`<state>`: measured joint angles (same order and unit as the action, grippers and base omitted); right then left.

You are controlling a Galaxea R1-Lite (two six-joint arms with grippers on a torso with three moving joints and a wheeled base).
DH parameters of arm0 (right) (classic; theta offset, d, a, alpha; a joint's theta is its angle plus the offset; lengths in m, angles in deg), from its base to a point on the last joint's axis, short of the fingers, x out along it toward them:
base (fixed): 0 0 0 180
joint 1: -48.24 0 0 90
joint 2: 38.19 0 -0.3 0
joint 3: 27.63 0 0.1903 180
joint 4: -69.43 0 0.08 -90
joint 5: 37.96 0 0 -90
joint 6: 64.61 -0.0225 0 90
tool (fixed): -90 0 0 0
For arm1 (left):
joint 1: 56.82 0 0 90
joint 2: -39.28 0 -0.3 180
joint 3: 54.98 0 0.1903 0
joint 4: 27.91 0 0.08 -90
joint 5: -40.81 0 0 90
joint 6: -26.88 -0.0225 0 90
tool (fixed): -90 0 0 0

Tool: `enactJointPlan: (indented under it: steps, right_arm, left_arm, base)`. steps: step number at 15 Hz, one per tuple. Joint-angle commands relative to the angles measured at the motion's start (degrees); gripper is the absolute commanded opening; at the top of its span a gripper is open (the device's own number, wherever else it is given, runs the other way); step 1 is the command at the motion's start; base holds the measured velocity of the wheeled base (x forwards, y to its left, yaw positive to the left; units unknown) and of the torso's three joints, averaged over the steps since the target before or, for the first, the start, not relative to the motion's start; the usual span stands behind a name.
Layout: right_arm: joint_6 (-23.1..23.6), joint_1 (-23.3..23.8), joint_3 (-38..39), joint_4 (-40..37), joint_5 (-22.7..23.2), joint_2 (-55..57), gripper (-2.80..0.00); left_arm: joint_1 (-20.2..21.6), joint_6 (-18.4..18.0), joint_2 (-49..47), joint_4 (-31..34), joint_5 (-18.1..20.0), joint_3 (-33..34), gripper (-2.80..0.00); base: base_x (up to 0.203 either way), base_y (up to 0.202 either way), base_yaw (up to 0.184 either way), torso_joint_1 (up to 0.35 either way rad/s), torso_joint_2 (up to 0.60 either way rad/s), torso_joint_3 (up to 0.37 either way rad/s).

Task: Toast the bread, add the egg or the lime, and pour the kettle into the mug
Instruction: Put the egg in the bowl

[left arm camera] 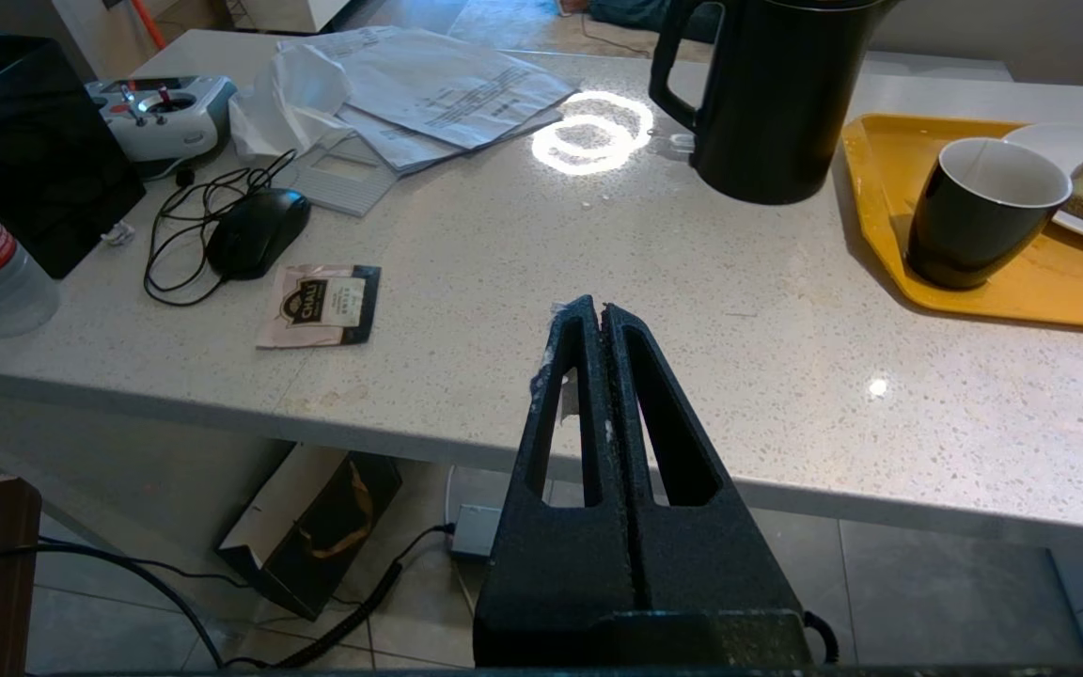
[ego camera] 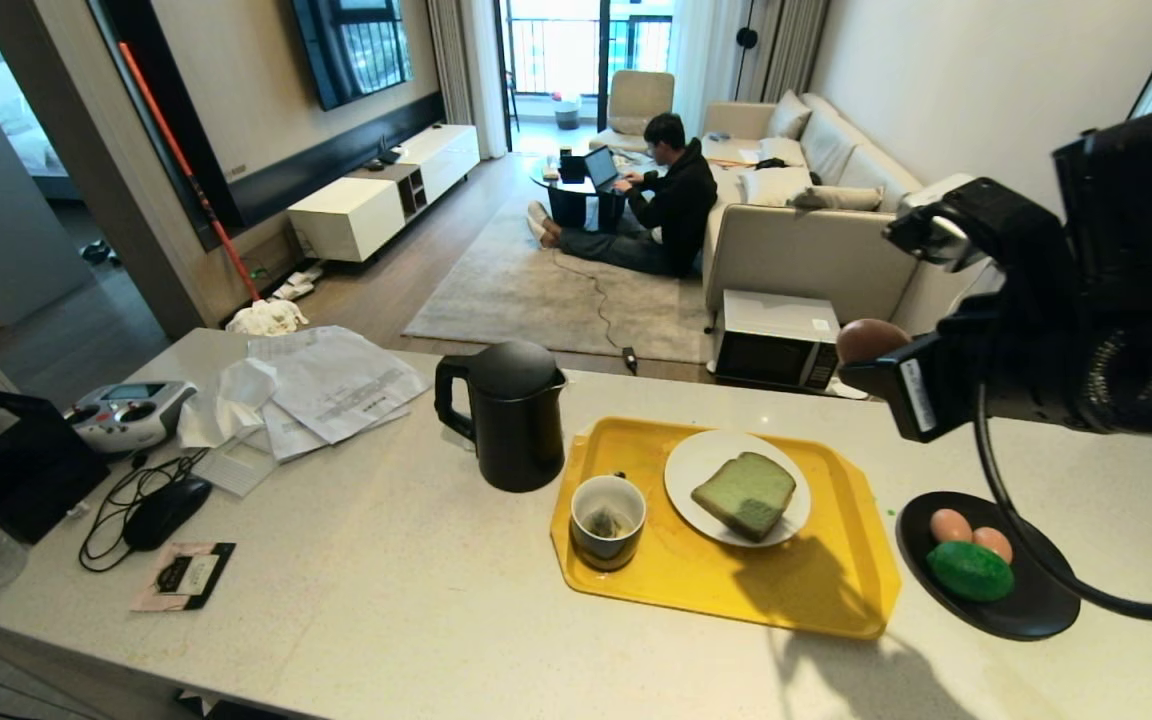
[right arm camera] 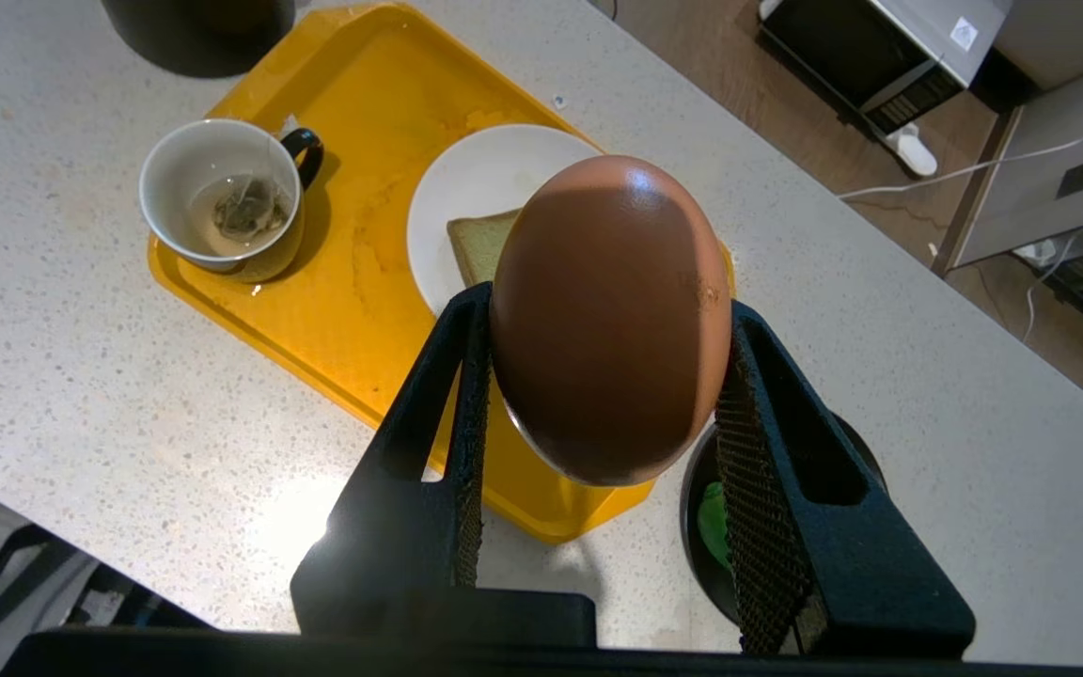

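Your counter point(ego camera: 386, 560) carries everything, and the biggest task item on it is the kettle point(ego camera: 511, 415), upright just off the yellow tray's point(ego camera: 726, 590) left edge, handle facing away from the tray and not yet picked up. On the tray the white plate point(ego camera: 696, 465) sits toward the far right part with the bread point(ego camera: 746, 493) lying flat on it, so the toasting and plating looks done to you. The mug point(ego camera: 608, 520) stands at the tray's left edge near the kettle, holding a tea bag point(right arm camera: 241, 207) and, as far as you can tell, little or no water, so the pour is probably still ahead. Off the tray's right edge, the dark dish point(ego camera: 1026, 600) holds the lime point(ego camera: 970, 570) and two eggs point(ego camera: 971, 533) side by side. Your right gripper point(right arm camera: 609, 320) hangs high above the tray's right side, its fingers point(right arm camera: 466, 376) partly spread and clamped on the egg point(right arm camera: 609, 320), which sits over the plate in the wrist view; setting it down there seems the step in hand. Your left gripper point(left arm camera: 598, 315) is parked at the counter's near edge, fingers pressed together, empty.
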<state>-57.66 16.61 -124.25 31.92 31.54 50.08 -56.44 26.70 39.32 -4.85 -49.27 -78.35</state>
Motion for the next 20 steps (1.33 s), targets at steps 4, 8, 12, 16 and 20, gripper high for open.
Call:
enactJointPlan:
  steps: [4,8,12,16,20]
  right_arm:
    - [4.4,0.0,-12.2,-7.0,-1.7,18.0,-2.8]
    - [9.3,0.0,-17.6,-8.4,-1.6,24.6,-2.8]
    - [11.4,0.0,-23.9,-8.8,-2.0,27.1,-2.8]
    - [12.1,0.0,-34.0,-13.0,-6.7,33.9,-2.8]
    - [14.3,1.4,-41.4,-17.9,-11.4,42.8,-2.8]
  left_arm:
    - [0.0,0.0,0.0,0.0,0.0,0.1,-2.8]
    - [0.0,0.0,0.0,0.0,0.0,0.0,-2.8]
    - [0.0,0.0,0.0,0.0,0.0,0.0,-2.8]
    - [0.1,0.0,0.0,0.0,0.0,0.0,-2.8]
    - [0.1,0.0,0.0,0.0,0.0,0.0,-2.8]
  base:
    - [0.0,0.0,0.0,0.0,0.0,0.0]
    - [0.0,0.0,0.0,0.0,0.0,0.0]
    - [0.0,0.0,0.0,0.0,0.0,0.0]
    - [0.0,0.0,0.0,0.0,0.0,0.0]
    - [0.0,0.0,0.0,0.0,0.0,0.0]
